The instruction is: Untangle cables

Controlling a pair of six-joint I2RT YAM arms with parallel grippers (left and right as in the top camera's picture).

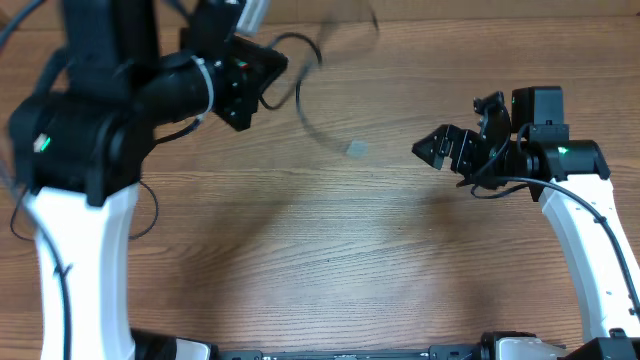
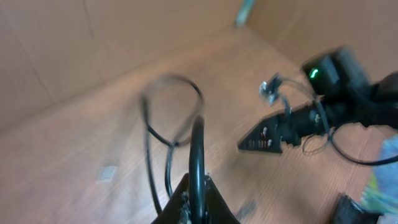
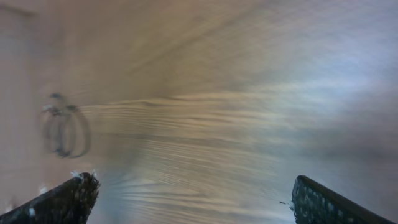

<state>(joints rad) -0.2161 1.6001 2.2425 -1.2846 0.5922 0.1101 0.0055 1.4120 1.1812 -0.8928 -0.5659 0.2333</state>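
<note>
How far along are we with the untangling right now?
Done: nothing I can confirm, though a separate black cable lies on the table at the left. In hand: the left claw grips one black cable, its loops blurred. The right claw is open, empty and apart from it. Left: the blur hides whether those loops are knotted, so separating and laying them out remains.
</note>
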